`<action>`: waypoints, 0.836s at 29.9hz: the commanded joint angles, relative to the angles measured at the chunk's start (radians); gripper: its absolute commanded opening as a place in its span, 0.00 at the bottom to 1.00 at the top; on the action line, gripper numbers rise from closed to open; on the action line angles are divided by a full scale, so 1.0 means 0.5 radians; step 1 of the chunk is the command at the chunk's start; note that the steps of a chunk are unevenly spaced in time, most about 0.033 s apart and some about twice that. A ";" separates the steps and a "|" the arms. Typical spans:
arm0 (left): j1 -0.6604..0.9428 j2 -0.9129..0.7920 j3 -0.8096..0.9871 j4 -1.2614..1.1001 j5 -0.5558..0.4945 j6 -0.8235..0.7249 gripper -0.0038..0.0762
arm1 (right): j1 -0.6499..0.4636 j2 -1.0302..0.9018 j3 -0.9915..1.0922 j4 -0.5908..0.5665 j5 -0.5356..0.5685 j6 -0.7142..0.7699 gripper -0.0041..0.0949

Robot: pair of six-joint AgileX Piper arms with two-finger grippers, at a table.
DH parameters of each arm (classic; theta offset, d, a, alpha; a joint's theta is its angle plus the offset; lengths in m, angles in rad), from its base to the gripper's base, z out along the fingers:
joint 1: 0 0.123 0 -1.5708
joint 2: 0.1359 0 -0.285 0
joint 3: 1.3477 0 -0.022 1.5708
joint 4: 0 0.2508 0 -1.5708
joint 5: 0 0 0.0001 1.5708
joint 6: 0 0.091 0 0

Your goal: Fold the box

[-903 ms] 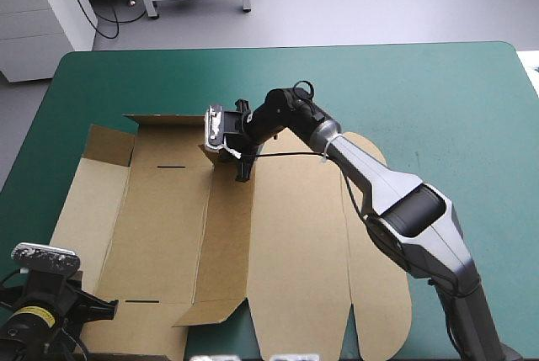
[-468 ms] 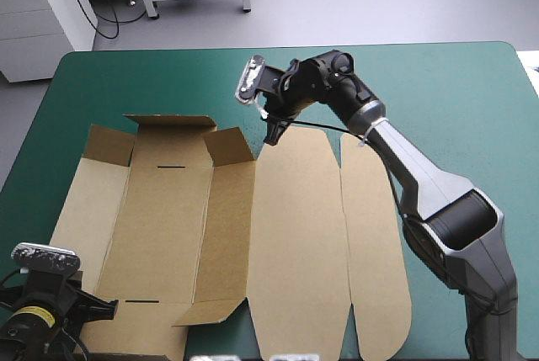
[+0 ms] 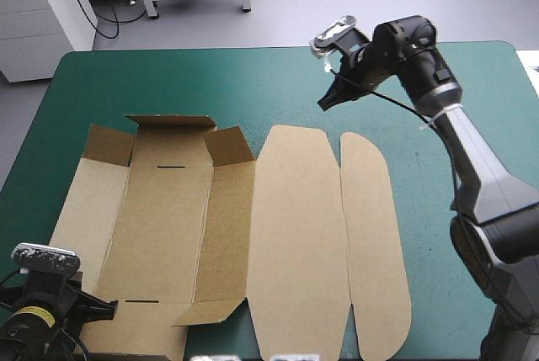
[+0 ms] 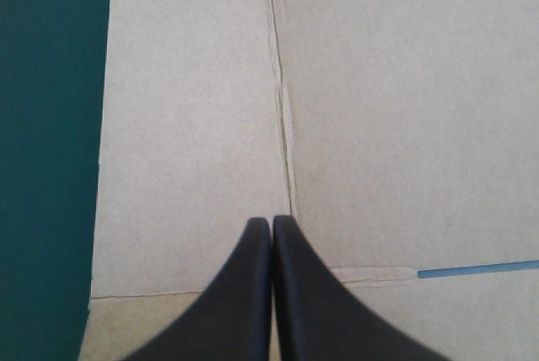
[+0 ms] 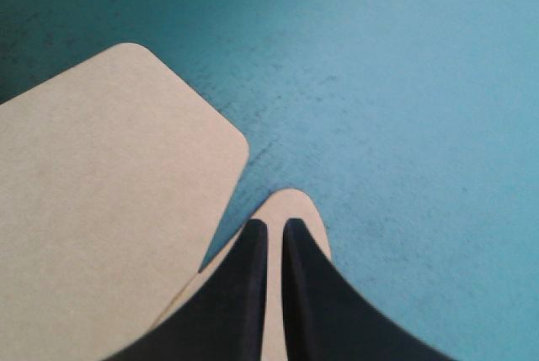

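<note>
Box (image 3: 168, 235) of matte brown board lies opened out on the teal-green table (image 3: 168, 75), covering its left and middle. Its near edge is cut off at the bottom of the high view. The left pincer (image 4: 271, 222) has its fingers hidden in the high view, where only its wrist shows at the near left corner. In its own wrist view the 2 black fingers are pressed together into 1 point, pinching nothing. They sit over flat board beside a long crease (image 4: 285, 125); whether the tips touch the board cannot be told. A strip of table runs along the board's edge there, and 1 thin slit (image 4: 476, 270) shows off to one side.

The left part of the box is half formed. 1 far wall (image 3: 173, 122) stands, with 2 corner flaps (image 3: 229, 146) tilted up at its ends and 1 near flap (image 3: 210, 310) lifted. 2 dark slots (image 3: 173, 165) mark the base. To the right lie 2 long flat panels (image 3: 299, 243) with rounded far ends, 1 wide and 1 narrow, with a gap of table between them.

The right pincer (image 3: 324, 104) hangs above bare table beyond those rounded ends, clear of the box. Its fingers are all but pressed together with a hairline gap between them, holding nothing. In its wrist view both rounded ends show under and beside it.
</note>
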 commanded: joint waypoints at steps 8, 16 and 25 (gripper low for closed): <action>-0.002 0.025 -0.055 0.022 -0.093 -0.018 0.04 | -0.390 -0.714 0.780 -0.035 -0.054 0.220 0.03; -0.002 0.025 -0.055 0.022 -0.093 -0.018 0.04 | -0.612 -1.339 1.607 -0.031 -0.159 0.279 0.03; -0.002 0.025 -0.055 0.022 -0.093 -0.018 0.04 | -0.628 -1.873 2.154 -0.023 -0.187 0.345 0.03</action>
